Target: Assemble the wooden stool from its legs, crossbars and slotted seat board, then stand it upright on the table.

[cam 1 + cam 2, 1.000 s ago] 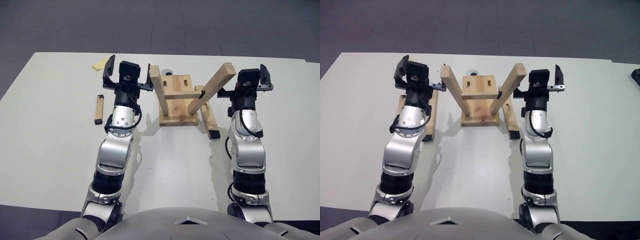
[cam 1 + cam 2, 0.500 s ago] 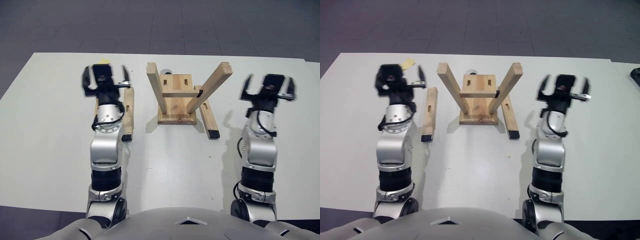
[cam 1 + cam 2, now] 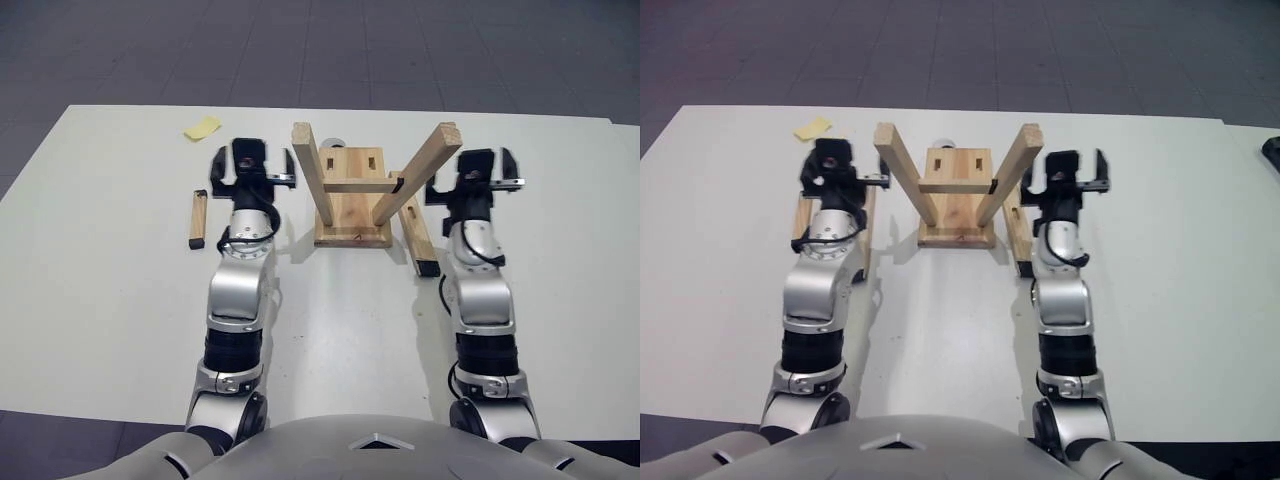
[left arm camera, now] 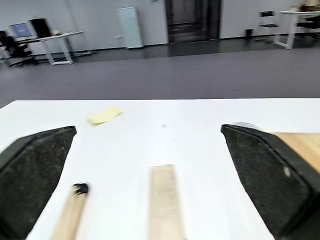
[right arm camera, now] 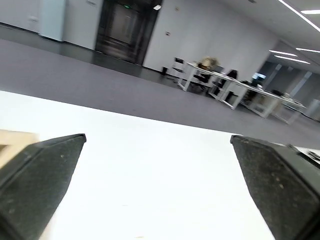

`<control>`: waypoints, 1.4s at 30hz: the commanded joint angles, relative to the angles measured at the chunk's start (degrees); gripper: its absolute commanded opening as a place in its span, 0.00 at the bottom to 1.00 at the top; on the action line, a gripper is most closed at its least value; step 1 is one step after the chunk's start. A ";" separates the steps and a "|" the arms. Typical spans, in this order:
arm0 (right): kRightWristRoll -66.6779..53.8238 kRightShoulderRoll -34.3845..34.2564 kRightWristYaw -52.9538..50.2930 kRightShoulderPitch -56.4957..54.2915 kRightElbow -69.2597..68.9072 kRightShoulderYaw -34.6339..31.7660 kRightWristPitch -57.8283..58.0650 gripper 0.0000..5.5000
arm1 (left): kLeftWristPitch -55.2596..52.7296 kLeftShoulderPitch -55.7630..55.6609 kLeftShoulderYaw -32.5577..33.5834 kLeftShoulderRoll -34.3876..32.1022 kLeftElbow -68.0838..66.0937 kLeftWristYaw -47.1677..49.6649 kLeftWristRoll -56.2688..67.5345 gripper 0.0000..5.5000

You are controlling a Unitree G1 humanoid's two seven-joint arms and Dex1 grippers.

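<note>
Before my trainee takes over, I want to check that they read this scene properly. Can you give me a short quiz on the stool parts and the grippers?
1. True or false: the left gripper and the right gripper are both open and empty.
2. How many legs stand slotted in the seat? A: one. B: two. C: four.
3. Fill in the missing word: the standing legs lean apart and are joined by a ___.

Key: 1 true; 2 B; 3 crossbar.
</note>
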State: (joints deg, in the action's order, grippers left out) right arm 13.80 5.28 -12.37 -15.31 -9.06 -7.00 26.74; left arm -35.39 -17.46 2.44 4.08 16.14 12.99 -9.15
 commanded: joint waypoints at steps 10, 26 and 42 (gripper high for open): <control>-2.33 -1.24 7.56 -0.42 -2.96 8.90 -6.90 0.98 | 4.96 -1.37 -10.98 -1.97 -0.70 -7.54 -2.45 0.98; -36.15 2.63 20.43 -3.12 -20.12 -11.84 3.55 0.98 | 4.89 -4.34 15.01 2.22 2.87 9.12 6.57 0.98; -46.84 13.68 27.38 4.75 -28.39 -2.36 10.42 0.86 | 7.65 -6.33 12.96 -1.28 1.92 7.43 6.81 0.98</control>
State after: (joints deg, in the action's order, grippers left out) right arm -34.54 18.70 15.51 -11.44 -38.56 -10.28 38.01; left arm -27.34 -23.08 15.96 2.23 18.78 20.04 -2.64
